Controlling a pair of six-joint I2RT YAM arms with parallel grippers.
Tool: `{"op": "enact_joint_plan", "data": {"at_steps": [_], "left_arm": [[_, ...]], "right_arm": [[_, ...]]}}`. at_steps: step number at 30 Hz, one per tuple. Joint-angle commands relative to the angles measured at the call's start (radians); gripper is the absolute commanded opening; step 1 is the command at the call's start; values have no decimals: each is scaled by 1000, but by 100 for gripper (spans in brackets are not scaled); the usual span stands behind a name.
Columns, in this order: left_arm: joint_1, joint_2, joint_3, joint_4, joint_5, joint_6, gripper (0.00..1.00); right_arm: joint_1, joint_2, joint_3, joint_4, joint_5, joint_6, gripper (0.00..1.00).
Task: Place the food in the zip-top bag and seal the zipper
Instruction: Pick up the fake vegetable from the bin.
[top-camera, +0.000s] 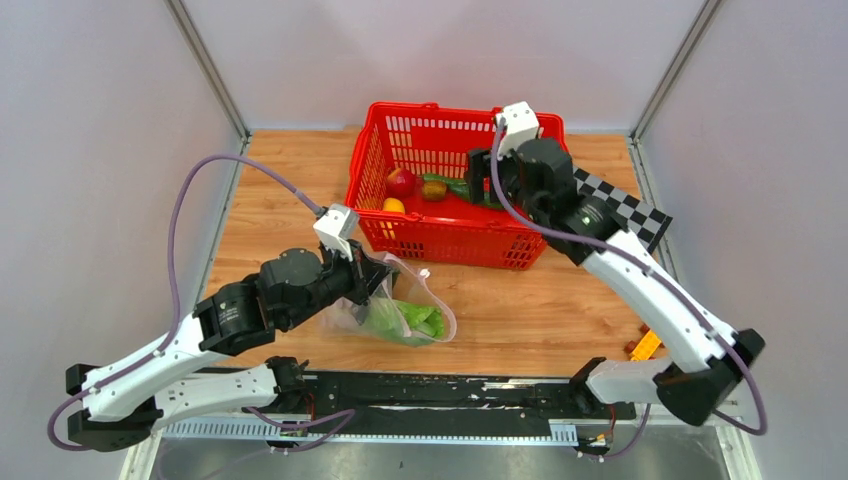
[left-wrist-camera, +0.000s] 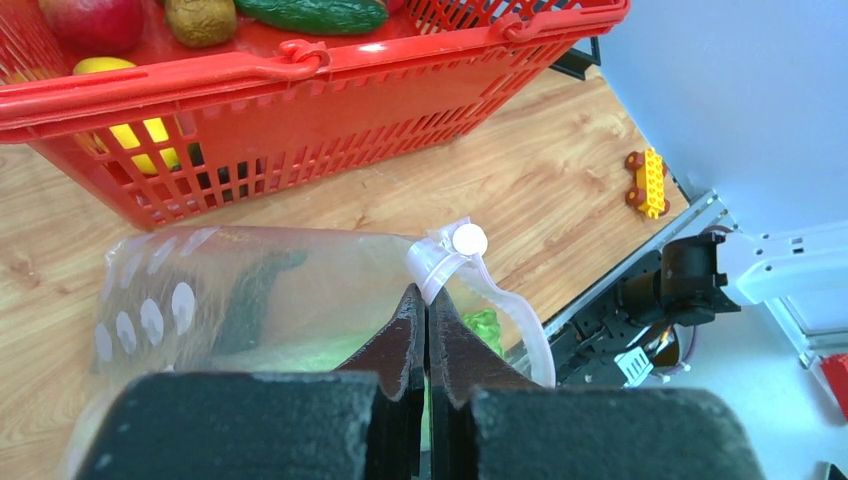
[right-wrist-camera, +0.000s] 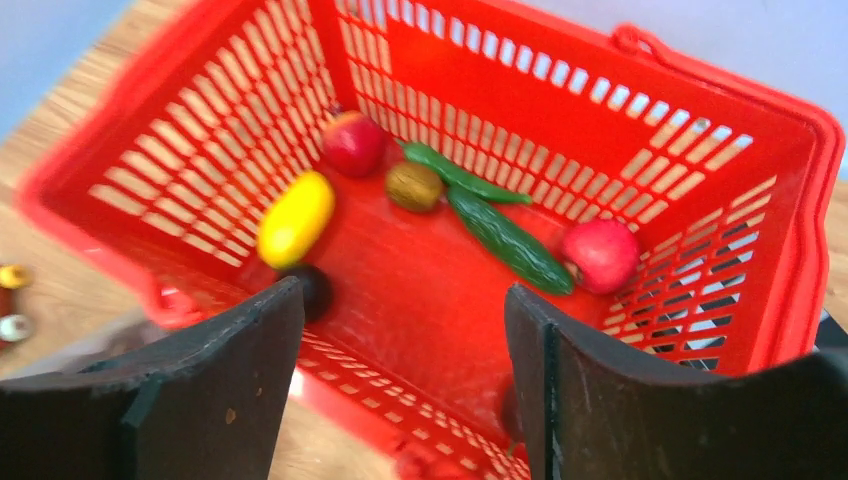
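The clear zip-top bag (top-camera: 400, 315) (left-wrist-camera: 200, 300) lies on the wood in front of the red basket, with its mouth standing open. Pale-green lettuce (top-camera: 405, 318) (left-wrist-camera: 487, 325) shows inside it. My left gripper (top-camera: 378, 280) (left-wrist-camera: 427, 295) is shut on the bag's mouth edge, at the zipper (left-wrist-camera: 505, 295), close to its white piece (left-wrist-camera: 468, 240). My right gripper (top-camera: 480, 178) (right-wrist-camera: 405, 330) hangs open over the basket, holding nothing. Below it lie two red apples (right-wrist-camera: 352, 143) (right-wrist-camera: 600, 255), a lemon (right-wrist-camera: 295, 218), a cucumber (right-wrist-camera: 510, 240) and a thinner green piece (right-wrist-camera: 460, 172).
The red mesh basket (top-camera: 450, 108) (left-wrist-camera: 300, 130) (right-wrist-camera: 560, 110) stands at the back centre. It also holds a brownish round fruit (right-wrist-camera: 414, 186). An orange toy car (top-camera: 645, 346) (left-wrist-camera: 648, 182) sits near the right arm's base. A checkerboard (top-camera: 625, 210) lies to the right of the basket.
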Motion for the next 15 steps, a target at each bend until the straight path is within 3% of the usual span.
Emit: {"op": "enact_joint_plan", "data": {"at_steps": [1,7,15], "left_arm": [[0,-28,-2,25,-22,-24,0],[0,-30,-19,44,2,-38,0],[-1,-33,-7,37,19,-29,0]], "right_arm": [[-127,143,73,-109,-148,-70,75],[-297,323,146,-140,-504,-207,80],[-347,620,342,-219,-470,-327,82]]}}
